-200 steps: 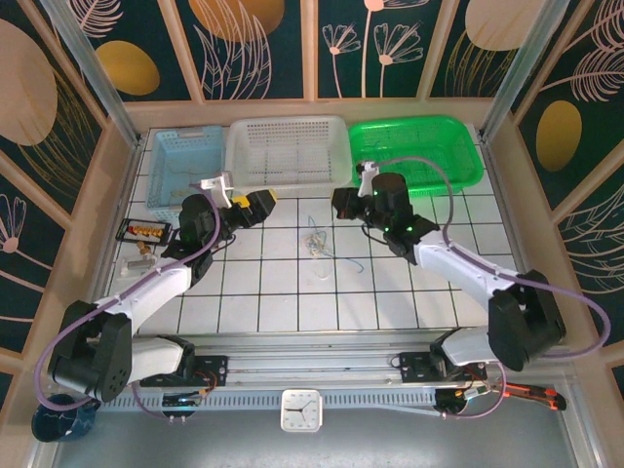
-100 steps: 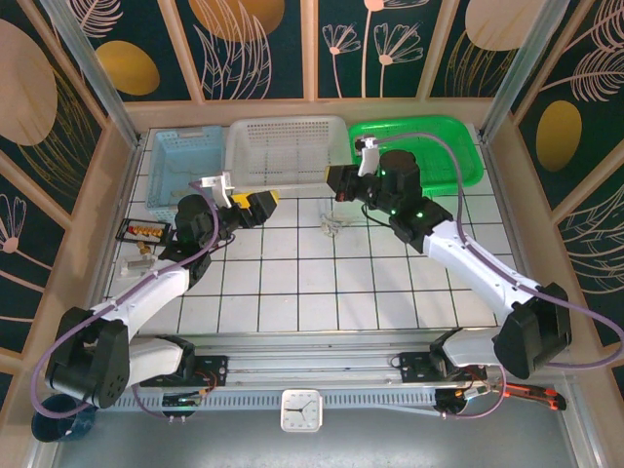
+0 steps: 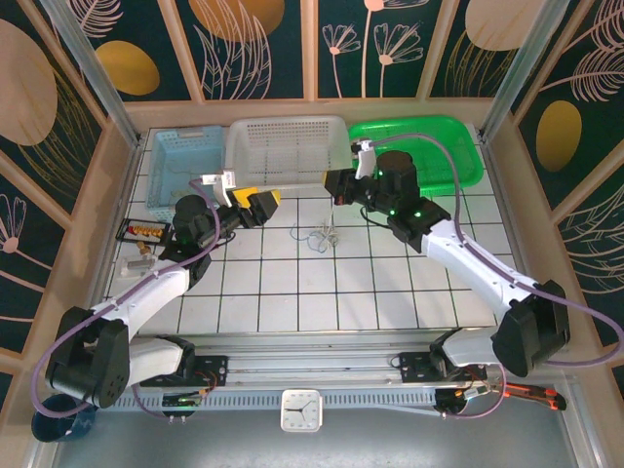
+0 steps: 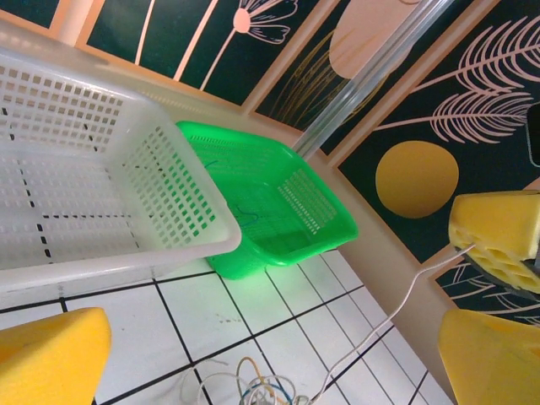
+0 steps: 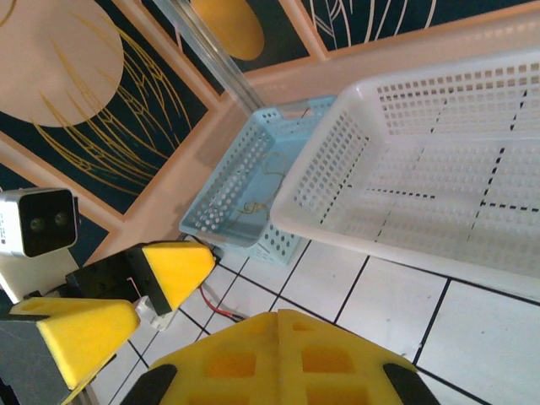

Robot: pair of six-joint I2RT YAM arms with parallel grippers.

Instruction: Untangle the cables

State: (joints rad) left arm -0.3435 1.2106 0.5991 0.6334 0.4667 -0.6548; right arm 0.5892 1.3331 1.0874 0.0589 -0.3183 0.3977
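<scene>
The cables [image 3: 320,234] are a small knot of thin yellowish, blue and whitish wires on the white tiles between the two arms. In the left wrist view the knot [image 4: 257,386] lies at the bottom edge. One whitish wire [image 4: 396,308] rises from it to the right gripper's yellow pads [image 4: 498,240]. My right gripper [image 3: 331,185] is above and behind the knot, shut on that wire, and its pads [image 5: 278,354] are pressed together. My left gripper [image 3: 257,203] stands open to the left of the knot, nothing between its fingers [image 4: 51,359].
Three baskets line the back edge: blue [image 3: 187,166], white [image 3: 288,148] and green [image 3: 419,151]. A thin wire lies in the blue basket [image 5: 253,194]. A small black tray [image 3: 143,231] sits at the left edge. Bare tiles lie in front of the knot.
My right gripper has moved back and left, toward the white basket, drawing the wire and the knot with it. The left gripper stayed open, shifting only slightly.
</scene>
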